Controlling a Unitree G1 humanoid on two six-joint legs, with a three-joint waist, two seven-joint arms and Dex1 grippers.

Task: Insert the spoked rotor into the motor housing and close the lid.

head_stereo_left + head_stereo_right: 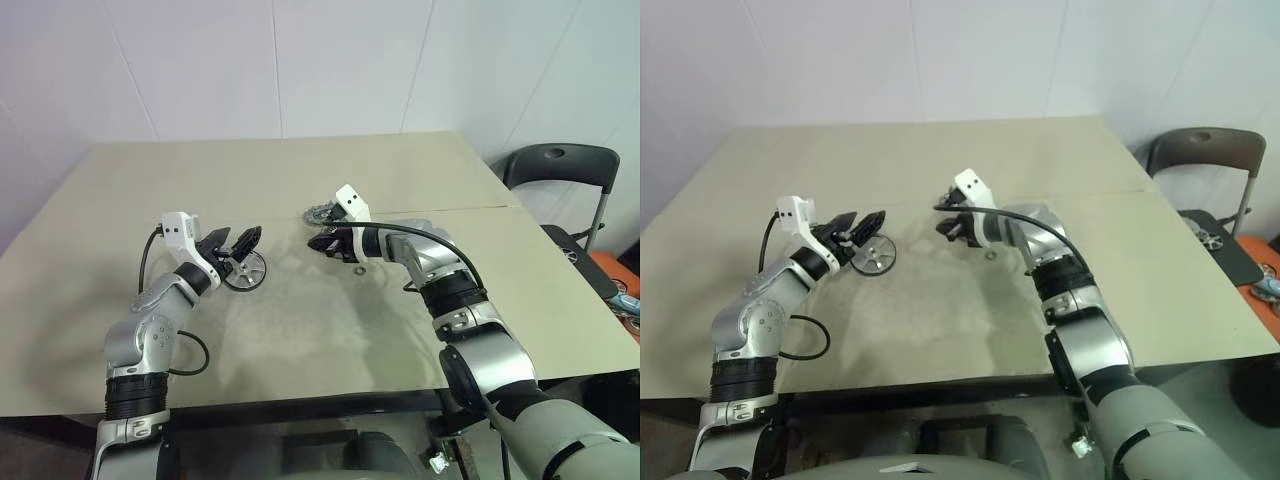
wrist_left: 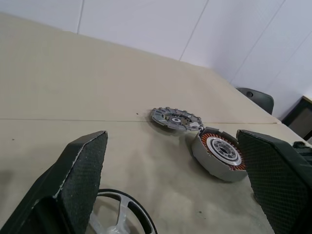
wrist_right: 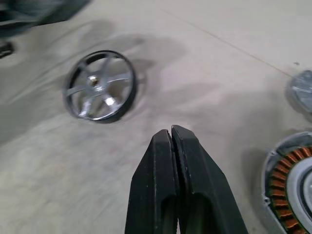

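The spoked rotor (image 1: 245, 272) lies flat on the tan table (image 1: 300, 340), a dark rim with silver spokes. My left gripper (image 1: 236, 243) hovers open just above and behind it, nothing between its fingers (image 2: 80, 170). Beyond the rotor, the motor housing (image 2: 219, 153) sits with its coppery coils showing, and the lid (image 2: 175, 118), a ridged grey disc, lies just behind it. My right gripper (image 3: 170, 131) is shut and empty, held over the table between the rotor (image 3: 100, 85) and the housing (image 3: 292, 180), and it covers the housing in the head views.
A small metal ring (image 1: 358, 270) lies on the table just in front of the right gripper. A seam (image 1: 480, 208) crosses the tabletop. A dark chair (image 1: 560, 170) stands off the table's far right corner. White walls lie behind.
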